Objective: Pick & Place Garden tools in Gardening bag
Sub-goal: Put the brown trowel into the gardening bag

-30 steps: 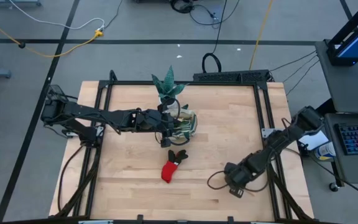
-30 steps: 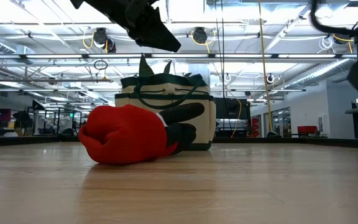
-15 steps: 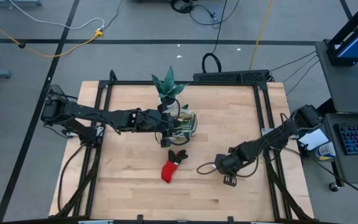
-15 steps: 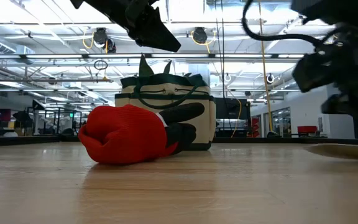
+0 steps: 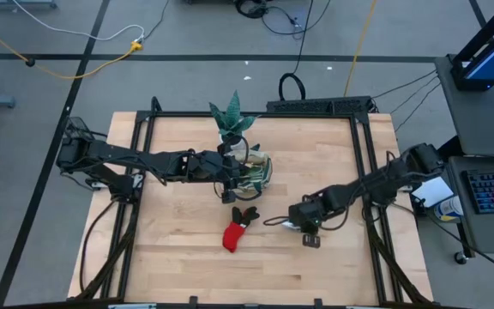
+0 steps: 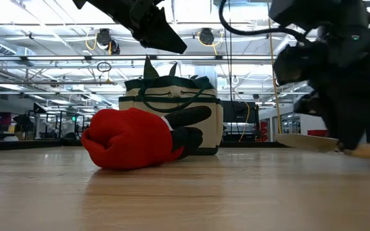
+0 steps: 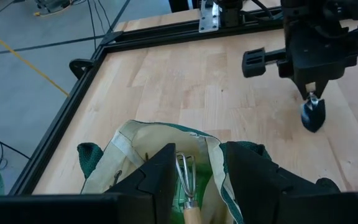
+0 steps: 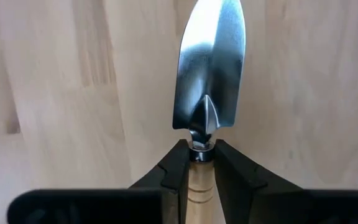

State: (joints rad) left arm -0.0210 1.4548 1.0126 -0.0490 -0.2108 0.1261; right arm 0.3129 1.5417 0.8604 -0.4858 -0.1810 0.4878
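The beige and green gardening bag (image 5: 256, 172) stands at the table's middle, in front of a spiky plant. A fork (image 7: 184, 176) sticks up inside it. My left gripper (image 7: 201, 171) hangs open just above the bag's mouth and touches nothing. The red-and-black glove (image 5: 237, 230) lies on the table near the bag and shows in the low view (image 6: 133, 138). My right gripper (image 5: 303, 219) is right of the glove, shut on a wooden-handled trowel (image 8: 210, 68) whose blade points toward the table's left. My right gripper pinches the trowel's wooden handle at its blade end (image 8: 197, 177), just behind the metal collar, between its two fingers. The fingers point nearly straight down and grip across the handle. The trowel (image 6: 313, 142) is close to level and just clear of the table.
A spiky green plant (image 5: 232, 116) in a white pot stands right behind the bag. Bare wood lies between the glove and my right gripper and along the table's near side. A black metal frame (image 5: 367, 163) rims the table.
My right gripper has carried the trowel from the table's near right corner toward the left and far side, closer to the glove and bag. The trowel has stayed in the hold, blade leading. My left arm has kept still over the bag.
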